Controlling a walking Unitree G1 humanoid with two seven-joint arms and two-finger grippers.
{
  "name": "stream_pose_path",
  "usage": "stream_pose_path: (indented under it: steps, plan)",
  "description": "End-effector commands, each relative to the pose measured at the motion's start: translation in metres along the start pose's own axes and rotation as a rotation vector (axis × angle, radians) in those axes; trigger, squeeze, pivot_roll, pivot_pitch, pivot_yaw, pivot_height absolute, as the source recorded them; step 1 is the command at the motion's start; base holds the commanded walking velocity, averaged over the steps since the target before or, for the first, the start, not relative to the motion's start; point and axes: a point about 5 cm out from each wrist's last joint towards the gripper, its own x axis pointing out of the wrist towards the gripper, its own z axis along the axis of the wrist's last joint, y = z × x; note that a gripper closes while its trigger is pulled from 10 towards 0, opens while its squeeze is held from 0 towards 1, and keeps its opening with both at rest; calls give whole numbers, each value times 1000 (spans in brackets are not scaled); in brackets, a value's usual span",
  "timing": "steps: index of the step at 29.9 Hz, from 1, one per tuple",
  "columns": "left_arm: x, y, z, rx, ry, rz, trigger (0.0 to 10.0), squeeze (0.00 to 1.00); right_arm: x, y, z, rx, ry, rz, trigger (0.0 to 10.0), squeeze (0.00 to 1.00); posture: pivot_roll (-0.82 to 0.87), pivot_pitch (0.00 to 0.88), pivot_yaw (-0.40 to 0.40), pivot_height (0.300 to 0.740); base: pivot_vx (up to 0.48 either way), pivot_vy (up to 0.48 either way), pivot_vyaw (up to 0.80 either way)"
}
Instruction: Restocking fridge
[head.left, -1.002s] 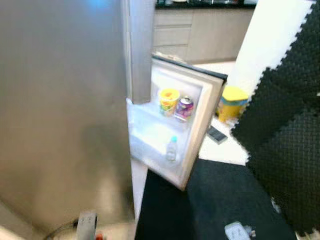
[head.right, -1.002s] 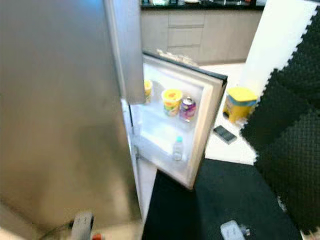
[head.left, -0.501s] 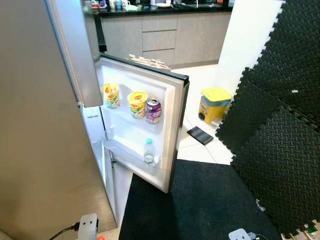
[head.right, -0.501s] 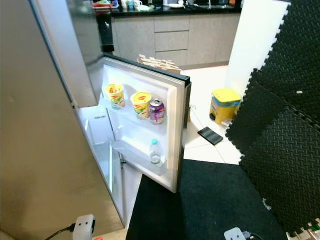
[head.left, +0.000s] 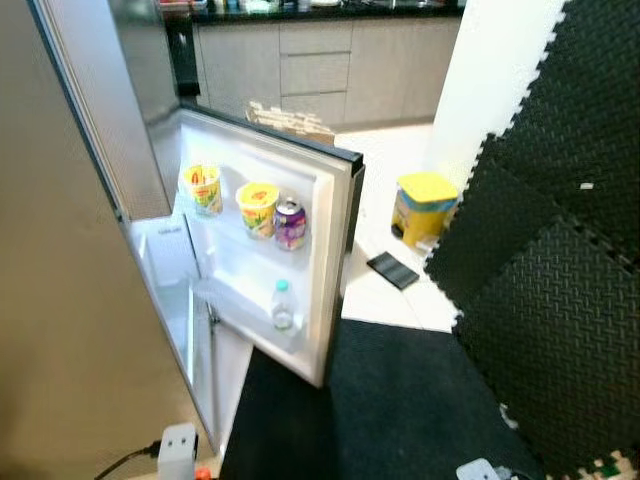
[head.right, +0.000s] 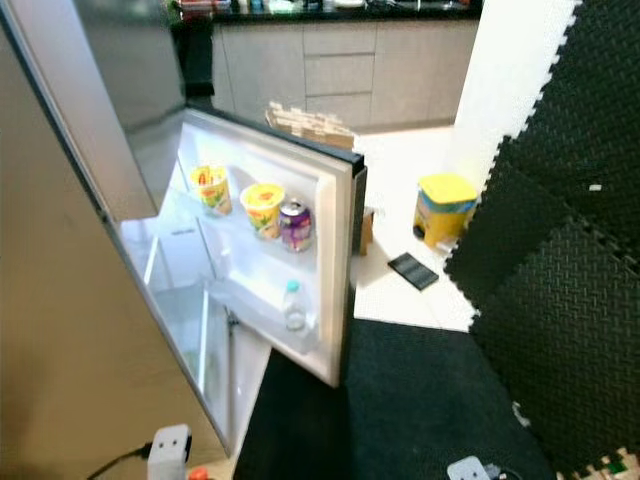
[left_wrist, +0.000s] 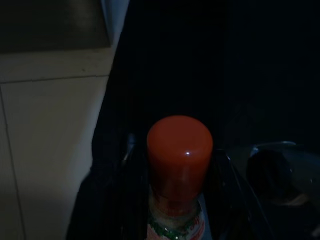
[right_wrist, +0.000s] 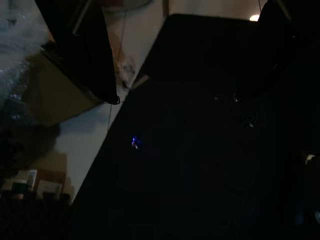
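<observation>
The fridge door (head.left: 332, 250) stands swung open ahead and to the left. Its upper shelf holds two yellow cups (head.left: 203, 188) (head.left: 258, 208) and a purple can (head.left: 290, 222); a small water bottle (head.left: 283, 306) stands on the lower shelf. The lit fridge interior (head.right: 185, 300) shows beside the door. In the dim left wrist view, my left gripper (left_wrist: 175, 200) is shut on a bottle with a red cap (left_wrist: 179, 150), low over the dark mat. My right gripper (right_wrist: 175, 99) hangs open over the mat with nothing between its fingers.
A black mat (head.left: 380, 410) covers the floor before the fridge. Black foam tiles (head.left: 540, 250) rise on the right. A yellow bucket (head.left: 425, 205) and a flat black object (head.left: 392, 270) lie on the pale floor beyond. A white part of my left arm shows in front of the fridge.
The camera has swung and cleared from blur, so the fridge interior and a second yellow cup now show. The items on the door shelves have not moved.
</observation>
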Motion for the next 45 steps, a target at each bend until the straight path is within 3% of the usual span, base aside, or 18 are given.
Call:
stream_pose_path:
  steps: [1,13,27,45]
  plan:
    - [-1,-1,-7,-16,26,1,10000,0,0,-4,-2,7,6,-8,10000,0,-57,0,-19,740,0,0,0]
    - [0,-4,-8,-16,31,-20,10000,0,0,-5,-3,6,14,0,10000,0,-59,0,-24,740,0,0,0]
    - [0,-5,-10,-18,37,-8,10000,0,0,-2,-1,-6,12,10,10000,0,-60,0,-28,740,0,-475,0]
    - [-1,-6,-11,-4,46,-23,10000,0,-1,-3,-8,-16,29,19,10000,0,-62,0,-27,740,0,-44,0]
